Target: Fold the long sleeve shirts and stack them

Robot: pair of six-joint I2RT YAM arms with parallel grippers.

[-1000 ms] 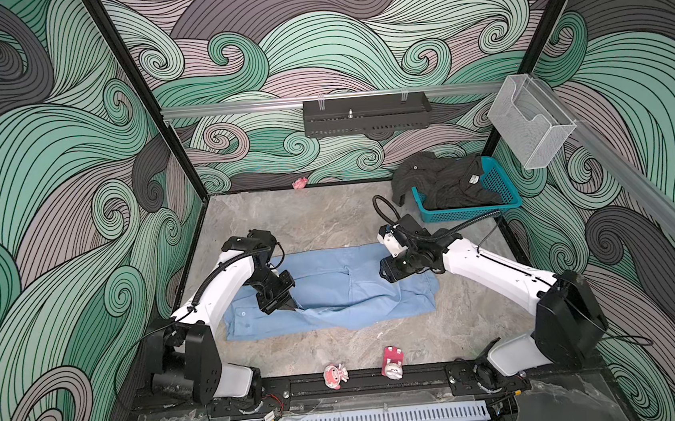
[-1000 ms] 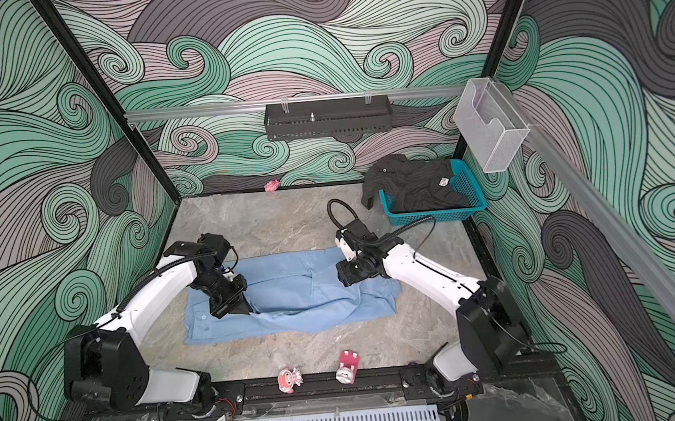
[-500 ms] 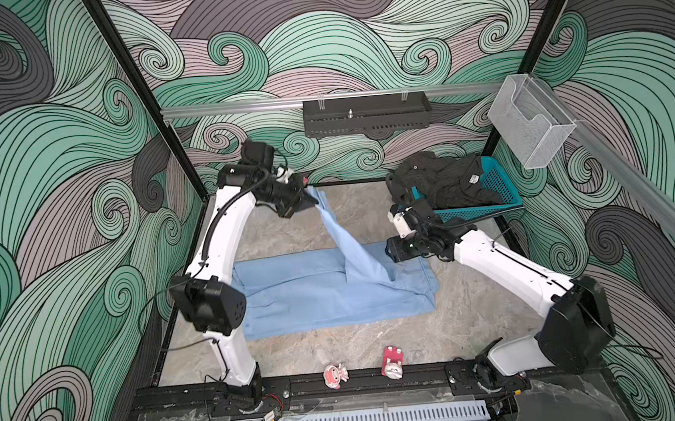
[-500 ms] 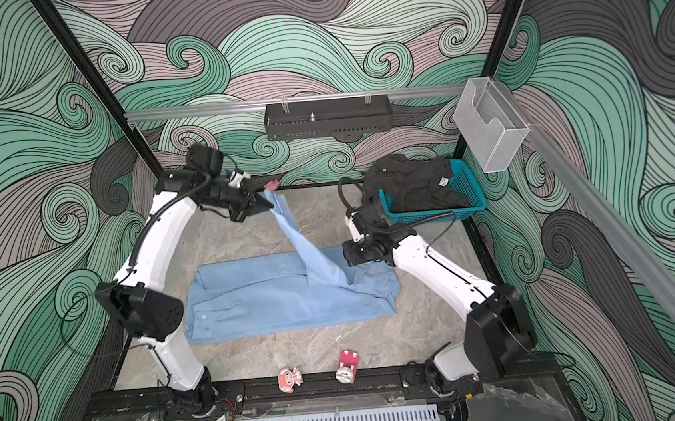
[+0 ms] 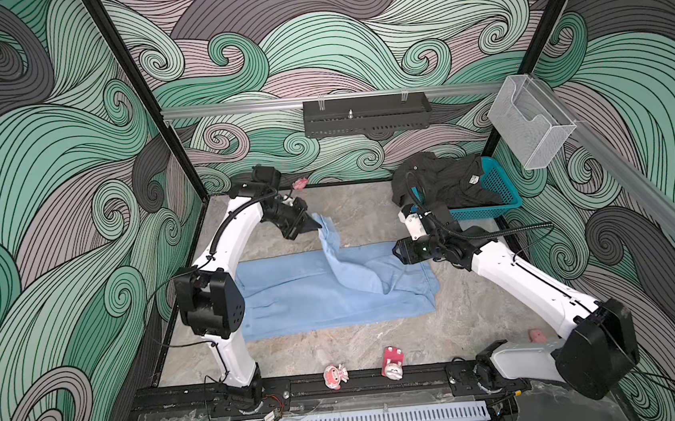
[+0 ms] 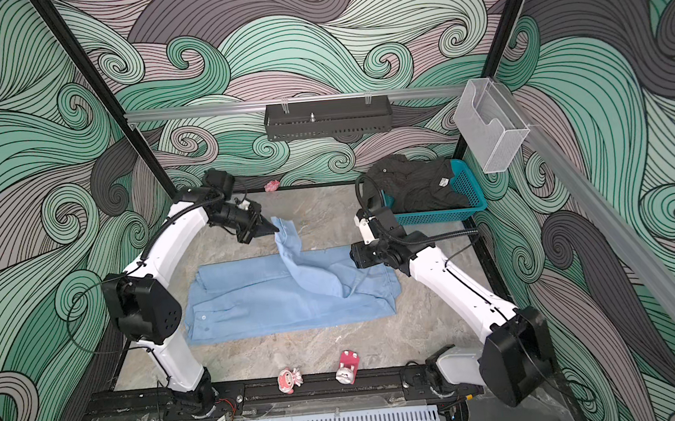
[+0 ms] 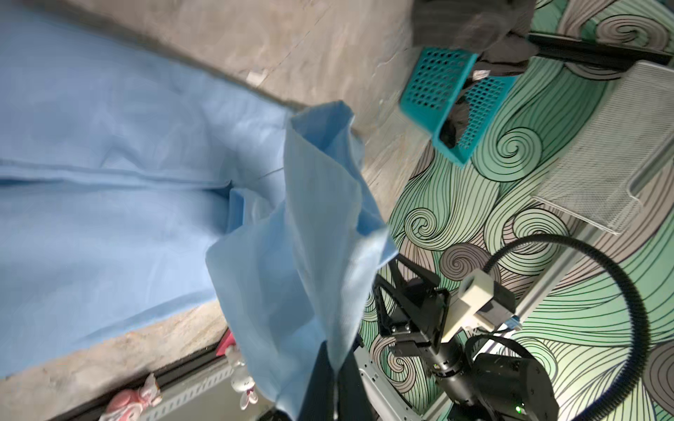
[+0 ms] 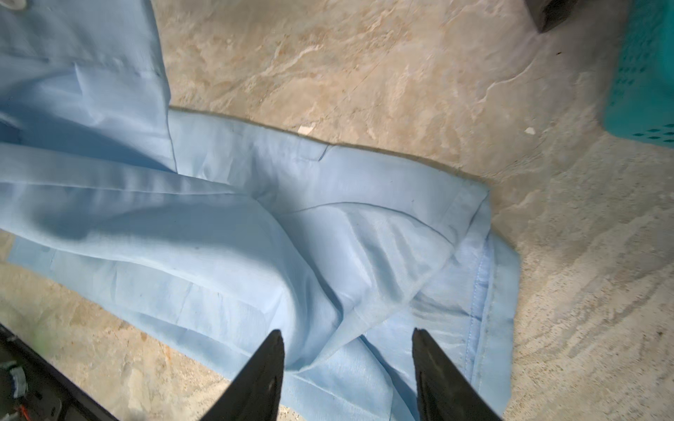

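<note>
The light blue long sleeve shirt [image 5: 314, 301] [image 6: 277, 304] lies spread across the middle of the table. My left gripper [image 5: 314, 226] [image 6: 275, 228] [image 7: 333, 379] is shut on one sleeve end and holds it up toward the back, so the sleeve hangs down onto the shirt body [image 7: 109, 182]. My right gripper [image 5: 397, 252] [image 6: 352, 256] [image 8: 348, 331] stands open, just above the rumpled right end of the shirt [image 8: 219, 237], holding nothing. The dark charcoal shirt [image 5: 441, 179] [image 6: 412, 184] lies bunched in the teal basket [image 5: 496, 189] [image 6: 469, 191] at the back right.
Two small pink toys [image 5: 335, 376] [image 5: 393, 363] sit by the front rail, and another pink bit [image 5: 299, 182] lies by the back wall. A black rack [image 5: 365, 113] hangs on the back wall, and a wire mesh bin [image 5: 530, 126] hangs on the right wall.
A second ago both grippers were low on the shirt. The left one has lifted a sleeve up and back, then come down a little. The right one has moved only a little.
</note>
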